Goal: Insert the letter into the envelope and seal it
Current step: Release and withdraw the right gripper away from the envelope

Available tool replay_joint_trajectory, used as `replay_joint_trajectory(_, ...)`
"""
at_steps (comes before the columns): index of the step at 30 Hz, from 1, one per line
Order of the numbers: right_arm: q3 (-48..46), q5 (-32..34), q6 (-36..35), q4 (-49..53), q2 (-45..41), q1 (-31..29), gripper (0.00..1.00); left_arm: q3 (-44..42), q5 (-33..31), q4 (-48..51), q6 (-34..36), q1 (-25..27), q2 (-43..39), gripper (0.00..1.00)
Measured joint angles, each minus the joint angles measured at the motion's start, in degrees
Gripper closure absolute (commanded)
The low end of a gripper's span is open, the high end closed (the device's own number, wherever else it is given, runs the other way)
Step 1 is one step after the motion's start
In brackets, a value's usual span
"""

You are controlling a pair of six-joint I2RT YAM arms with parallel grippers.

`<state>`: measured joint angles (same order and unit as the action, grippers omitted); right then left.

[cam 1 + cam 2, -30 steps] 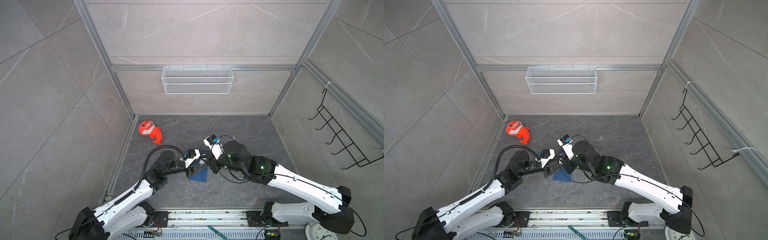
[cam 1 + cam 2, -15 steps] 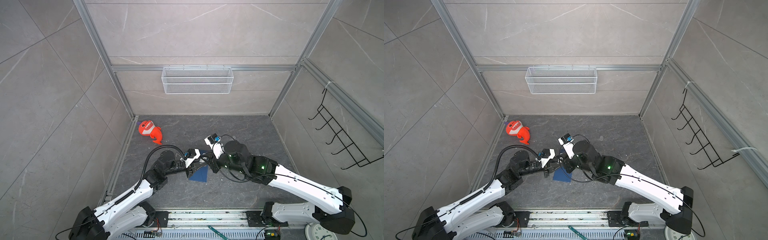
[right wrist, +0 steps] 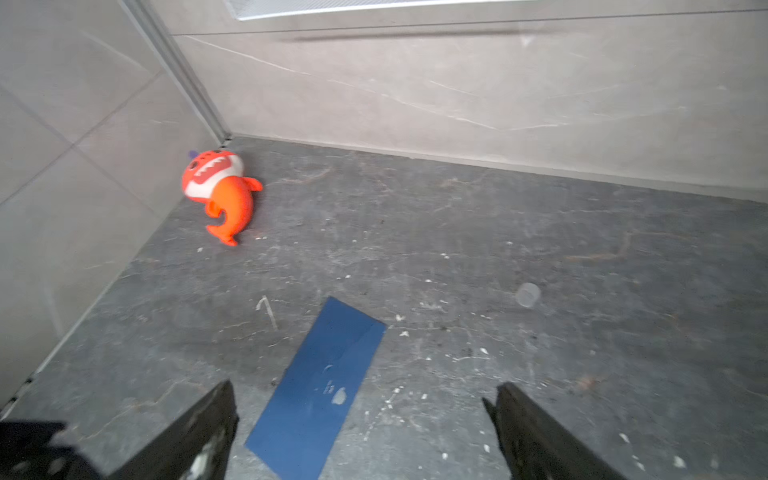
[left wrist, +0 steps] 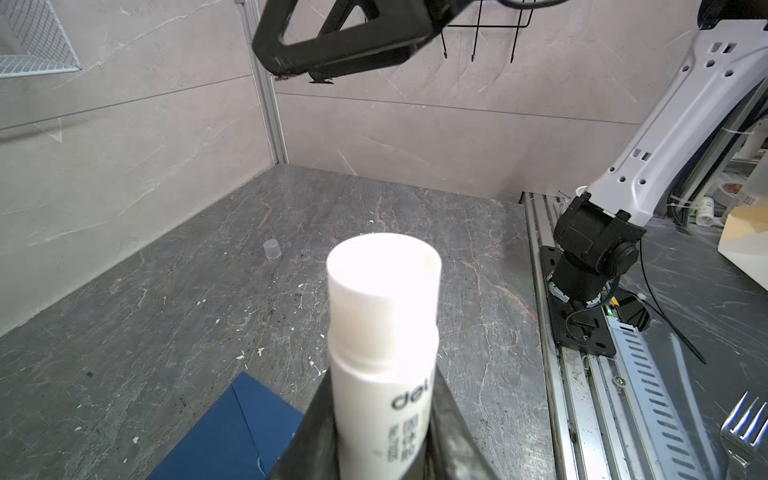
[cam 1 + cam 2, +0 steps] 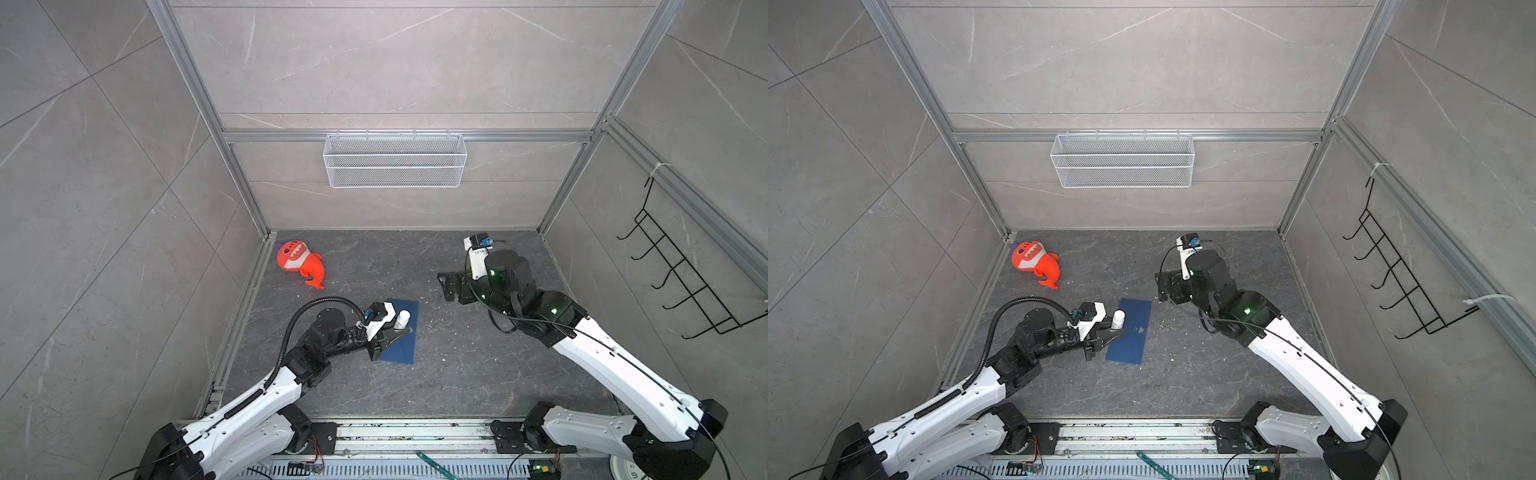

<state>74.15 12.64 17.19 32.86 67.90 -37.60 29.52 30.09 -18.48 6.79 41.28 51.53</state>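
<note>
While the left gripper stands clamped on an upright glue stick, the envelope lies flat directly beneath its tips, long axis crosswise to its reach; nearer arm: left. Right gripper: jaws wide apart, empty, well clear, envelope ahead and below. Letter: not visible, presumably inside.

The envelope is dark navy blue with a small pale smudge. The glue stick is white with dark lettering. The toy fish is orange-red with a white face. The floor is dark grey, veined and flecked white; the walls pale grey, the basket white mesh, the rack black
</note>
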Motion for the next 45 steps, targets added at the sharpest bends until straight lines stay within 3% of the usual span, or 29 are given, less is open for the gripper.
replay_joint_trajectory(8, 1.92, -6.08, 1.11, 2.27, 13.25, 17.70, 0.01, -0.81, 0.00, -1.05, -0.85, 0.00, -0.24, 1.00)
replay_joint_trajectory(15, 2.05, -11.19, 1.25, 2.05, 22.64, 27.19, 0.07, -1.01, 0.04, -1.57, -1.64, 0.00, 0.44, 1.00)
replay_joint_trajectory(28, 9.97, -12.87, -1.11, 2.27, 35.26, 32.85, 0.15, -1.07, -0.02, -2.08, -2.97, 0.00, 0.83, 1.00)
replay_joint_trajectory(45, 16.90, -14.01, -3.28, 3.02, 47.76, 33.46, 0.27, -2.12, -1.07, -2.21, -4.48, 0.00, -0.39, 1.00)
